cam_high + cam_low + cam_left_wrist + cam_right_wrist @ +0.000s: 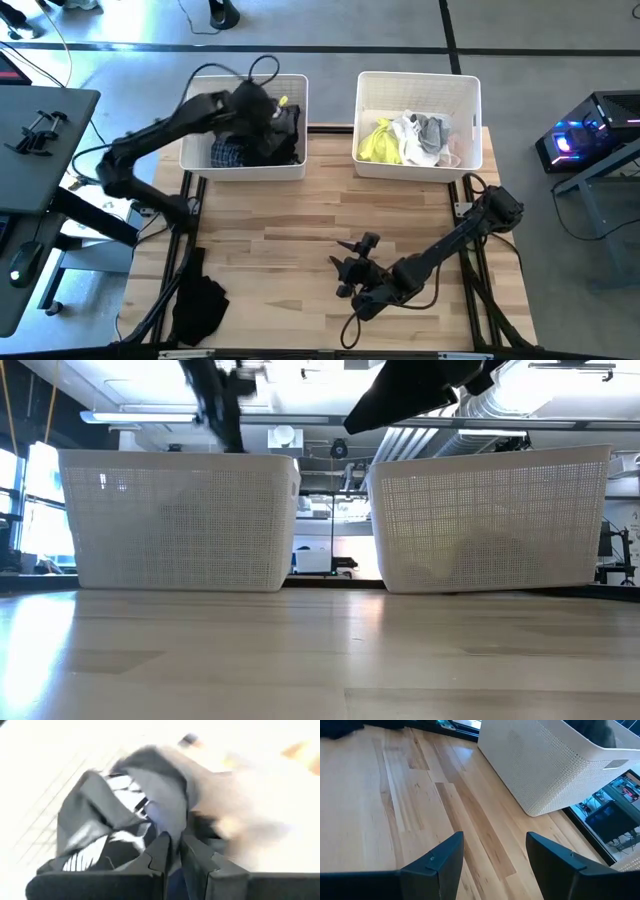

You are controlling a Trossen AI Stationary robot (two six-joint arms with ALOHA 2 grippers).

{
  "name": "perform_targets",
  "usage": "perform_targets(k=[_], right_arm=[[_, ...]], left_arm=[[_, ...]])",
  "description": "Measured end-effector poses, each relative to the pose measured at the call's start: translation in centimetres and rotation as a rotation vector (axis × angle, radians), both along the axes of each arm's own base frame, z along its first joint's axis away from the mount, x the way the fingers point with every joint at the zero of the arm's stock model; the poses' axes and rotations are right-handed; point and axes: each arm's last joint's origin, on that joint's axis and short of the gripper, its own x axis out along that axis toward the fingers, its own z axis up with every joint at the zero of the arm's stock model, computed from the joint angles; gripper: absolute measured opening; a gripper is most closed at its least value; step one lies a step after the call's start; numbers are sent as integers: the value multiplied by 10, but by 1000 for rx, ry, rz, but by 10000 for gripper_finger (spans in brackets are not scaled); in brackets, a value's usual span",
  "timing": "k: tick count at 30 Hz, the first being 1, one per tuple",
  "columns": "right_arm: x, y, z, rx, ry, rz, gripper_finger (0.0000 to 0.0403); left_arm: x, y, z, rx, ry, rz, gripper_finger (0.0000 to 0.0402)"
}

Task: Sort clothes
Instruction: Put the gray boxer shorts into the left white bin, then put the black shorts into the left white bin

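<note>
My left gripper (262,108) is above the left white bin (245,166), shut on a dark grey garment (160,785) atop a heap of black and blue plaid clothes (232,152). The right white bin (418,170) holds neon yellow (378,142), white and grey clothes (428,135). A black garment (200,305) lies on the table's near left corner. My right gripper (350,268) is open and empty above the bare table near its front edge, and its own wrist view also shows it (495,842). My left gripper pinches a fold of the dark grey garment (172,842) between its two nearly closed fingers (159,854), above the bin. The picture is blurred, so I cannot tell how many layers it has. The rest of the garment lies on the heap in the bin.
The two bins stand side by side along the table's far edge, a gap (330,130) between them. Bare wooden tabletop (300,220) lies between the bins and the front edge. The left bin's wall (545,775) shows ahead of my right gripper.
</note>
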Motion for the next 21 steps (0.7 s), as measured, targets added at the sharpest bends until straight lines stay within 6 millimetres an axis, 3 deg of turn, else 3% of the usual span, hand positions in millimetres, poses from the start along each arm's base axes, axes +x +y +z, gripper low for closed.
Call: perform_targets(k=[3,7,10,15,21], right_arm=[[-3,4,0,-24,-7,-2,204],[-8,10,1,-56,-9,7,204],[-10,13,0,-63,-6,15,204],[-10,12,0,-61,-5,10,204],[-10,12,0,-60,-4,11,204]], left_arm=[[-5,-44,22,20,-91,-101,32],[-14,-107,29,9,-166,-227,32],[-22,-147,23,19,-192,-259,32],[-35,-197,8,-36,-170,-266,32],[-47,-252,-19,-329,-89,-292,32]])
